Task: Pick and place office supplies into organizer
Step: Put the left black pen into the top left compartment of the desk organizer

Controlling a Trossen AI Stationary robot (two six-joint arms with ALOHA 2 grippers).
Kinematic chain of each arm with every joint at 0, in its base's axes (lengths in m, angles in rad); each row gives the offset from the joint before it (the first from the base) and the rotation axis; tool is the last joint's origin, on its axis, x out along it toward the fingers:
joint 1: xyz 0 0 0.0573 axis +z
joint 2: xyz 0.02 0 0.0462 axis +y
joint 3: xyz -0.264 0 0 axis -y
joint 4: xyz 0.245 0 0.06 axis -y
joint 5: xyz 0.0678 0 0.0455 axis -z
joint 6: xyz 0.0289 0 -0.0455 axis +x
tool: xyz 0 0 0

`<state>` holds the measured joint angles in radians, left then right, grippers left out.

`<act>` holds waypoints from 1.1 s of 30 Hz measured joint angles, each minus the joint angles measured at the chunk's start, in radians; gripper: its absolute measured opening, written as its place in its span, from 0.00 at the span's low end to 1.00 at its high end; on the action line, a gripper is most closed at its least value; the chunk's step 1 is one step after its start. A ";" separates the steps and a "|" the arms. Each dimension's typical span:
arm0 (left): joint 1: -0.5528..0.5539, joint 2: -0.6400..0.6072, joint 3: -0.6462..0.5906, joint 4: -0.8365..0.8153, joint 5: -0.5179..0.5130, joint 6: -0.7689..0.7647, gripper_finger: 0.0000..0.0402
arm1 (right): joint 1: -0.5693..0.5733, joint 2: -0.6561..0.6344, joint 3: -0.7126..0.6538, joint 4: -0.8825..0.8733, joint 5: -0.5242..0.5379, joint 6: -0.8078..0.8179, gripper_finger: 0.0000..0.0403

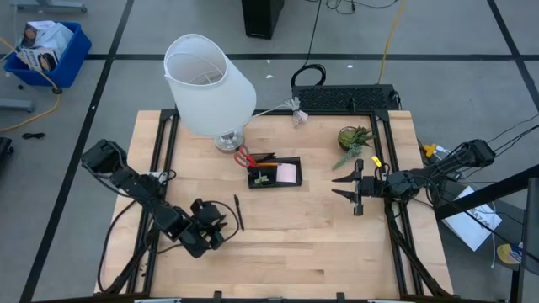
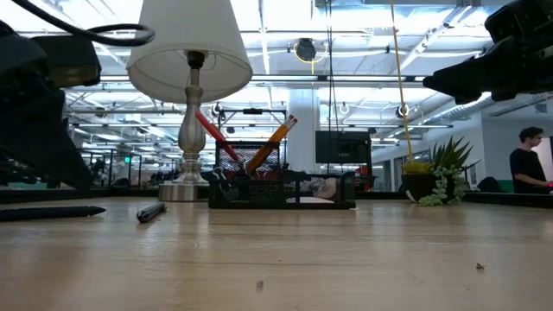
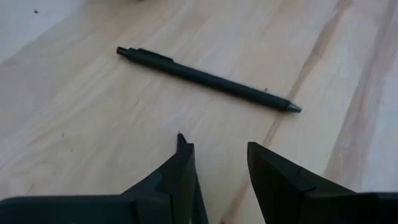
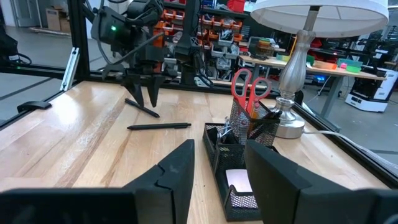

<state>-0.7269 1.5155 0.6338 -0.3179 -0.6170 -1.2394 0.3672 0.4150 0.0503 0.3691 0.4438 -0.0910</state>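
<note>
A black pen (image 3: 208, 79) lies flat on the wooden table just ahead of my left gripper (image 3: 219, 149), which is open, tilted downward and empty. From above, this pen (image 1: 238, 212) lies just right of my left gripper (image 1: 221, 220). The right wrist view shows a second black pen (image 4: 142, 107) below that gripper. The black mesh organizer (image 1: 274, 171) stands mid-table with red-handled scissors (image 4: 249, 87), an orange pencil (image 2: 272, 142) and a pink pad (image 1: 287, 172) in it. My right gripper (image 1: 344, 185) waits open at the right, level, pointing toward the organizer.
A white-shaded lamp (image 1: 209, 84) stands just behind the organizer, at its far left. A small potted plant (image 1: 354, 139) sits at the far right. Bare wood (image 1: 295, 244) stretches along the near side. A person (image 2: 527, 155) shows in the room beyond.
</note>
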 joint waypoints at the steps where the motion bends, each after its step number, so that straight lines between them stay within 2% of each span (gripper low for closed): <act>1: -0.003 0.001 0.000 -0.004 0.004 0.002 0.37 | 0.000 0.000 0.000 0.000 0.000 0.000 0.34; 6: -0.022 0.044 0.030 -0.051 0.030 -0.014 0.37 | 0.000 0.000 0.000 0.000 0.000 0.000 0.34; 9: -0.018 0.086 0.060 -0.164 0.034 -0.033 0.37 | 0.000 0.000 0.000 0.000 0.000 0.000 0.34; 12: 0.000 0.131 0.088 -0.208 0.053 -0.062 0.37 | 0.000 0.000 0.000 0.000 0.000 0.000 0.34; 19: 0.036 0.148 0.093 -0.150 0.044 -0.043 0.37 | 0.000 0.000 0.000 0.000 0.000 0.000 0.34; 28: 0.037 0.195 0.094 -0.133 0.034 -0.117 0.37 | 0.000 0.000 0.000 0.000 0.000 0.000 0.34; 33: 0.039 0.198 0.093 -0.124 0.028 -0.107 0.31 | 0.000 0.000 0.000 0.000 0.000 0.000 0.34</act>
<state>-0.6884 1.7130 0.7265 -0.4415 -0.5888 -1.3466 0.3672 0.4152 0.0505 0.3691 0.4438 -0.0912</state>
